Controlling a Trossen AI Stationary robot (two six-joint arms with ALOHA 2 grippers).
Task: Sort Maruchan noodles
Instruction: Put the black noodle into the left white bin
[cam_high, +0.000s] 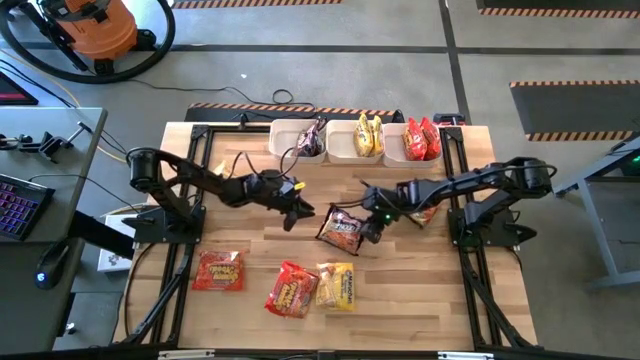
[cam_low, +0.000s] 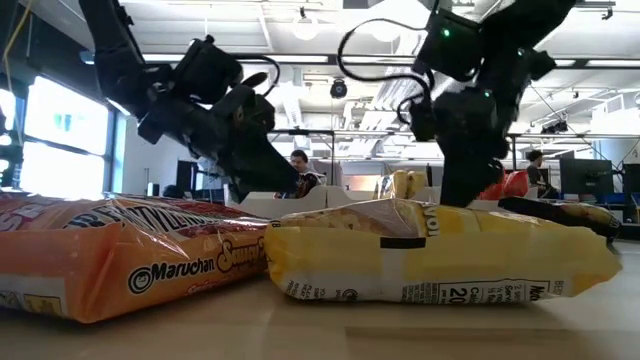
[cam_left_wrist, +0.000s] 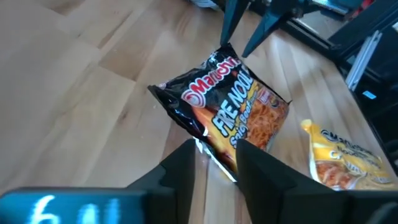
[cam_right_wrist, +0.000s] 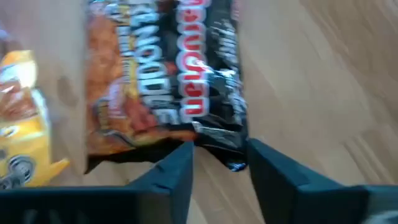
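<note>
From above, the wooden table (cam_high: 400, 290) stood on a grey floor, three white bins (cam_high: 354, 141) along its far edge. The dark packet (cam_high: 343, 230) lay mid-table, its long axis slanted. The right gripper (cam_high: 371, 229) reached its edge; the left gripper (cam_high: 297, 213) hovered just beside it. Two red packets (cam_high: 219, 270) and a yellow packet (cam_high: 337, 285) lay nearer the front.

At table height, an office with people showed behind both arms.

The left wrist camera showed parted, empty fingers (cam_left_wrist: 184, 171).

The right wrist camera showed fingers (cam_right_wrist: 177, 168) spread astride the packet's edge, not clamped.
</note>
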